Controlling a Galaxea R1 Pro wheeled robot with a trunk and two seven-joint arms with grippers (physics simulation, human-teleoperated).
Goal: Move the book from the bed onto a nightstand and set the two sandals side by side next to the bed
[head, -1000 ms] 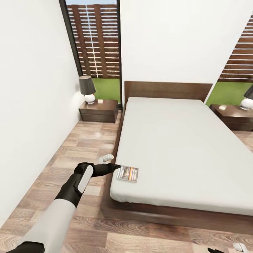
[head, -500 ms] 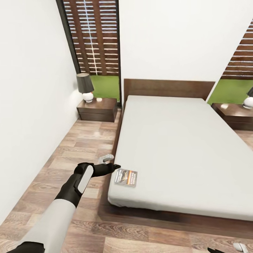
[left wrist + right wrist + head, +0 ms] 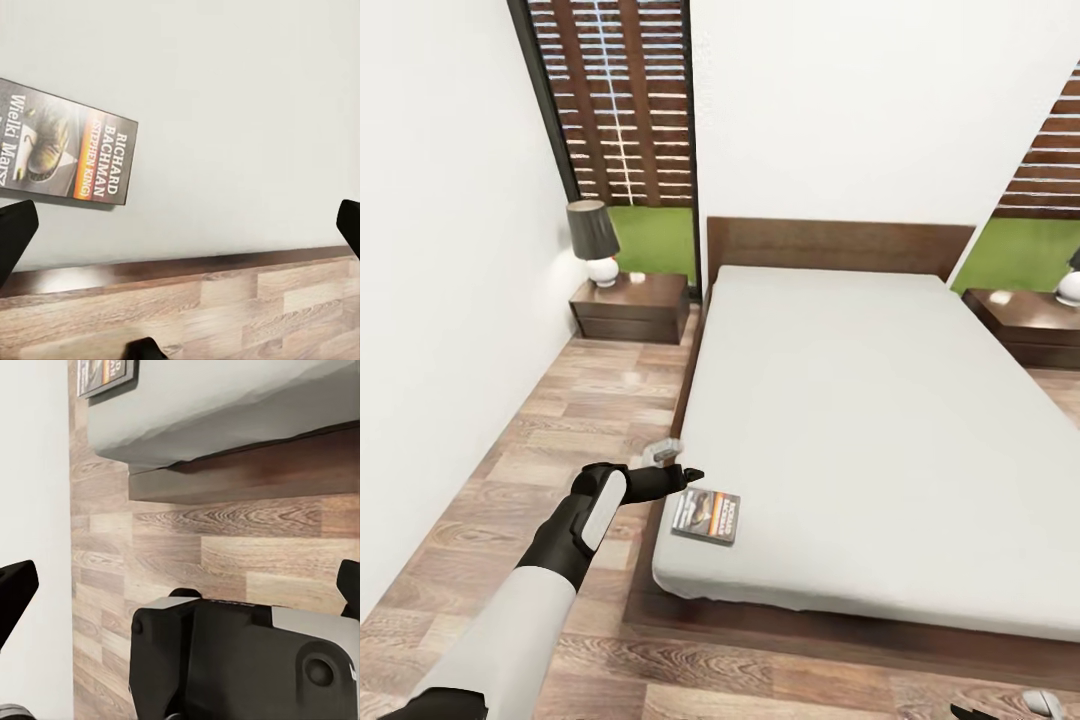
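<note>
— Book first: where is it relative to your left gripper?

— It lies flat on the grey mattress of the bed, at the near corner on my left side. My left gripper hangs over the bed's edge just beside that corner, and the book sits a little nearer to me and further in over the mattress than the fingertips. They are not touching. In my left wrist view the book lies off to one side of the span between my fingers, with its orange band and white lettering plain to read.

— Are the fingers spread or closed?

— Spread wide. In the left wrist view one dark fingertip shows at each side edge, with mattress and floor between them and nothing held.

— And your right gripper?

— Its two fingertips also stand far apart at the edges of the right wrist view, holding nothing. Past them I see the wood-plank floor, the bed's dark frame and the mattress corner with the book on it.

— Anything else nearby?

— A nightstand with a lamp stands against the far wall beside the headboard, well apart from the book. A second nightstand stands at the bed's other side.
</note>
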